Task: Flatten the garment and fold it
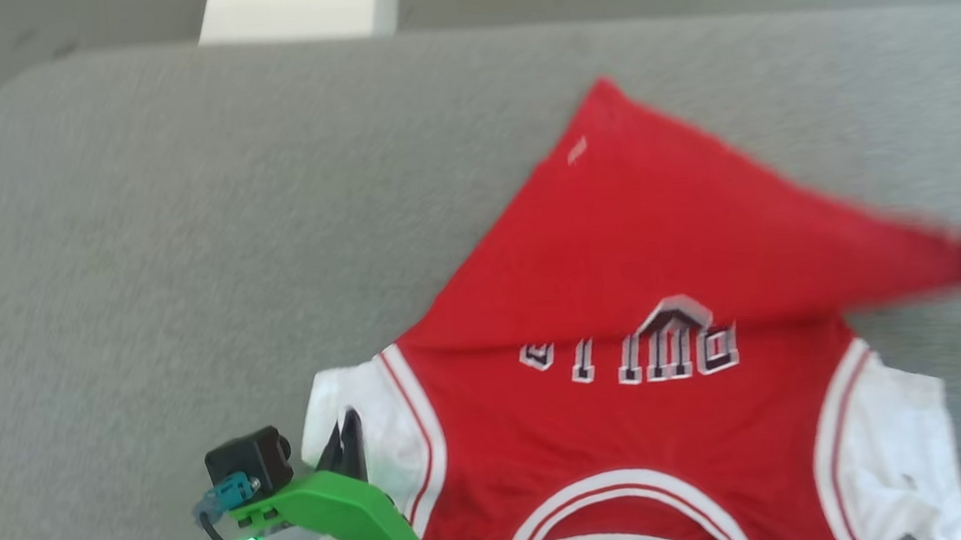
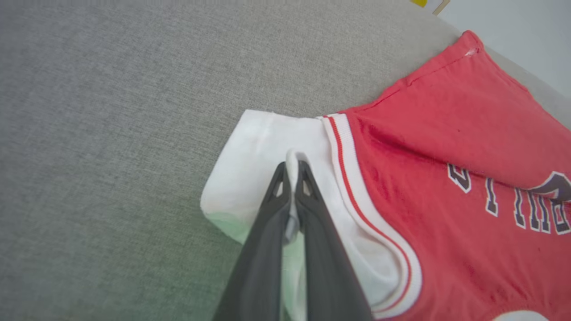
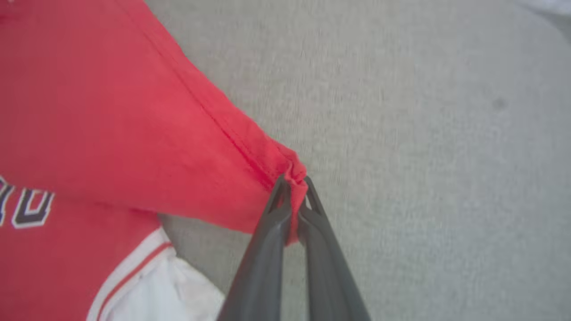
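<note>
The garment (image 1: 639, 291) lies right of the middle of the grey bench (image 1: 179, 201), collar (image 1: 612, 485) nearest the robot and lettering (image 1: 636, 352) upside down. Its red body is not flat: it runs in a taut triangle, with a fold line just beyond the lettering.

The right claw (image 3: 294, 183) is pressed together on a red hem corner (image 3: 292, 171), at the garment's far right edge. The left claw (image 2: 292, 167) pinches a pleat of the white left sleeve (image 2: 254, 147), at the near left.

As I judge it, the step in hand is flattening. Done well, the left claw anchors the sleeve while the right draws its corner low and away from the collar, gently, so that the fold opens without dragging the whole shirt.
</note>
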### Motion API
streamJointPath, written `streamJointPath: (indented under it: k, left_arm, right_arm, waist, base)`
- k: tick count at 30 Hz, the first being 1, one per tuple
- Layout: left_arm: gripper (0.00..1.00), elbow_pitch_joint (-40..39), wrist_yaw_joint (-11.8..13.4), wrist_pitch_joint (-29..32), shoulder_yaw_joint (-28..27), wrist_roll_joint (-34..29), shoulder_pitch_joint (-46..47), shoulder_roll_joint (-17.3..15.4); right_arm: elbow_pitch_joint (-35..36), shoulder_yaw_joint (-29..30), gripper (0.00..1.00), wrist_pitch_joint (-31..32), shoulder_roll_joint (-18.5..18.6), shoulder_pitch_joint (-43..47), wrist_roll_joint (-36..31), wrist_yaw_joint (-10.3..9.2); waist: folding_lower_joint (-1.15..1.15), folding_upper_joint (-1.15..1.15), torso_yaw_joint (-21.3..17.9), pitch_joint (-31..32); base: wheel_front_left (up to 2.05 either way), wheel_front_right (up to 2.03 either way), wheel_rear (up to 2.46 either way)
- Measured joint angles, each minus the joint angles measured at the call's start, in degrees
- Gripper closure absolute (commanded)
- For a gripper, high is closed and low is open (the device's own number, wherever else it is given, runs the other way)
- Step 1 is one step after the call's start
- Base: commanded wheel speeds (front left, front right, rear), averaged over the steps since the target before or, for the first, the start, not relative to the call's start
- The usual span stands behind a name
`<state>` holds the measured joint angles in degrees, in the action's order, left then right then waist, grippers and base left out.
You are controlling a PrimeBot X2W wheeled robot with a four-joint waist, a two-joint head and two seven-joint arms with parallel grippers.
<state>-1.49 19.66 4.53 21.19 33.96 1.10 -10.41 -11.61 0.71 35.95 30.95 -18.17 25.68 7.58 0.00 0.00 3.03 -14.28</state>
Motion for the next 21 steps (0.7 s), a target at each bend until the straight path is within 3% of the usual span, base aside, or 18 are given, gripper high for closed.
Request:
streamJointPath:
  k: [6,14,15,16,21]
  left_arm:
    - [1.00,0.18,0.00,0.40,0.25,0.38,-0.47,-0.07]
    - [1.00,1.34,0.00,0.42,0.16,0.94,-0.95,-0.05]
    - [1.00,1.45,0.00,0.37,0.13,0.97,-1.24,-0.05]
    - [1.00,1.57,0.00,0.35,0.12,1.02,-1.53,-0.04]
    - [1.00,1.74,0.02,0.27,-0.01,1.18,-2.03,-0.09]
  right_arm:
    - [4.79,3.64,1.00,1.71,-9.16,19.23,-0.56,0.00]
    - [6.17,4.28,0.99,1.89,-16.38,27.43,-1.64,-0.01]
    - [6.37,5.41,0.70,0.82,-17.17,27.71,-1.60,0.00]
    - [6.54,6.56,0.00,-0.14,-18.00,27.81,-1.42,0.00]
    - [11.92,9.60,0.00,-9.57,-18.80,26.49,1.00,0.00]
  waist:
    - [0.00,0.00,-3.84,4.25]
    - [0.00,0.00,-5.39,7.24]
    - [0.00,0.00,-5.42,7.48]
    - [0.00,0.00,-5.44,7.72]
    - [0.00,0.00,-5.49,8.79]
  base:
    - [0.00,0.00,0.00]
    - [0.00,0.00,0.00]
    - [0.00,0.00,0.00]
    - [0.00,0.00,0.00]
    - [0.00,0.00,0.00]
